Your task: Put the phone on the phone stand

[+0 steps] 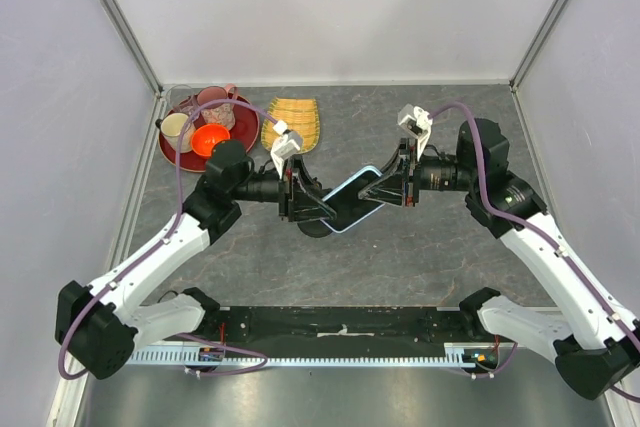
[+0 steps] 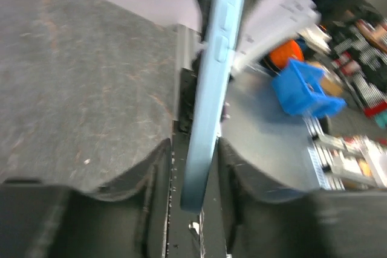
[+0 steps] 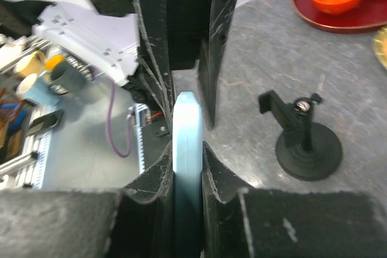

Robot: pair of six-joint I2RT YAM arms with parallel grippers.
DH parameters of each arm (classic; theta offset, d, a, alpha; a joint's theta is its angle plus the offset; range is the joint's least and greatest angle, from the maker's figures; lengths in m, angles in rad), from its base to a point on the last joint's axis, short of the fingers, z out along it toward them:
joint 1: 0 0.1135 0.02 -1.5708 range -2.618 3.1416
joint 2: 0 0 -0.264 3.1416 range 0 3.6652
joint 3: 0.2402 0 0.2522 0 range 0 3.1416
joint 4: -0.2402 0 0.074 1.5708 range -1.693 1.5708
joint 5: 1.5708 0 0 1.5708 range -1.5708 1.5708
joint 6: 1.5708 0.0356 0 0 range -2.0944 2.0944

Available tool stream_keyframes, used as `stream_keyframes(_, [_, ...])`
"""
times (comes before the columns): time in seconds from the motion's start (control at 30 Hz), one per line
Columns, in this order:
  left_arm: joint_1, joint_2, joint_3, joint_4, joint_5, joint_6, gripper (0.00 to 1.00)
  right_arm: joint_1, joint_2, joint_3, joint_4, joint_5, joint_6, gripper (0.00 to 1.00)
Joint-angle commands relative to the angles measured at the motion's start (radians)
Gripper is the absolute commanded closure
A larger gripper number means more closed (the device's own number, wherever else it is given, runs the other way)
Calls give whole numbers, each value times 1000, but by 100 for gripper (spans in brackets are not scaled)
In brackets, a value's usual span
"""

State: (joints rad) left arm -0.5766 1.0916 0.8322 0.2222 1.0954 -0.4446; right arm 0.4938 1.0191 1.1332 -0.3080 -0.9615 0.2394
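The phone (image 1: pixel 352 202) is hanging in the air over the middle of the desk (image 1: pixel 420 257), turned on its edge and spanning the gap between the two arms. The right claw (image 3: pixel 187 155) is pinching one end of it, both fingers pressing flat against the light blue case. The left claw (image 2: pixel 192 152) is straddling the other end with its jaws slightly parted, a dark gap showing between one finger and the case, so it is not squeezing the phone. The phone stand (image 3: pixel 308 155) is standing upright on the desk just below and beside the phone, not touching it. A red tray (image 1: pixel 175 152) carrying an orange bowl (image 1: pixel 210 139) is sitting near the desk's far left corner.
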Motion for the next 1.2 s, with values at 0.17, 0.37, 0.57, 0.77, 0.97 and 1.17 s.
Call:
stream_keyframes(0.17, [-5, -92, 137, -475, -1118, 224, 33, 6, -227, -52, -20, 777, 155, 100])
stream_keyframes(0.37, [-75, -32, 205, -622, -1127, 251, 30, 8, -235, -15, -101, 946, 120, 100])
stream_keyframes(0.57, [-153, -76, 148, -670, -1290, 144, 31, 6, -231, -1, -100, 922, 84, 100])
stream_keyframes(0.77, [-270, -61, 145, -696, -1355, 138, 30, 6, -240, -38, -66, 896, 93, 100])
stream_keyframes(0.97, [-321, -22, 142, -716, -1434, 96, 34, 6, -249, -49, -65, 880, 90, 100])
stream_keyframes(1.17, [-332, 14, 151, -733, -1421, 86, 44, 6, -254, -56, -65, 874, 93, 100])
